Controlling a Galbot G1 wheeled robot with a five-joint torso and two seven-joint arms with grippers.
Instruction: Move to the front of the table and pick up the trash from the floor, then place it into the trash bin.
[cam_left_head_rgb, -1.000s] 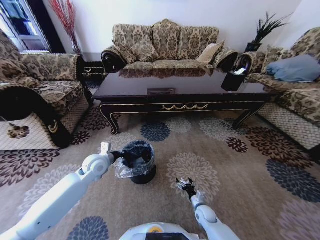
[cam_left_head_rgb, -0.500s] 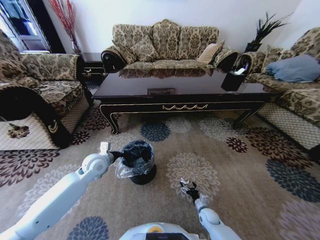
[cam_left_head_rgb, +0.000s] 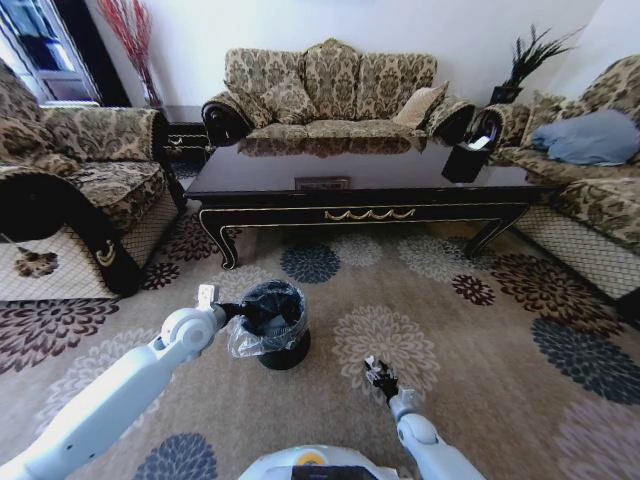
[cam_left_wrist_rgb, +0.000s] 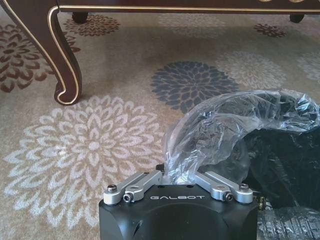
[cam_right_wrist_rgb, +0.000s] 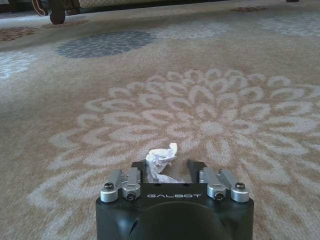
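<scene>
A crumpled white paper piece of trash (cam_right_wrist_rgb: 161, 155) lies on the carpet. My right gripper (cam_right_wrist_rgb: 167, 162) is down at the floor, open, with one finger on each side of the paper; in the head view this gripper (cam_left_head_rgb: 378, 376) is low, right of the bin. The small black trash bin (cam_left_head_rgb: 275, 322) stands on the carpet in front of the table (cam_left_head_rgb: 360, 172). My left gripper (cam_left_head_rgb: 236, 312) is shut on the bin's shiny plastic bag at its rim (cam_left_wrist_rgb: 220, 130). In the left wrist view, the left gripper (cam_left_wrist_rgb: 180, 173) pinches the bag.
The table's carved leg (cam_left_wrist_rgb: 65, 65) stands beyond the bin. Sofas surround the table: one on the left (cam_left_head_rgb: 80, 170), one behind (cam_left_head_rgb: 330, 90), one on the right (cam_left_head_rgb: 590, 170). A black box-shaped holder (cam_left_head_rgb: 466, 160) sits on the table. Open carpet lies right of my right gripper.
My right gripper has come down and back toward me, and now sits at the floor around the paper. The left gripper and the bin have barely shifted.
</scene>
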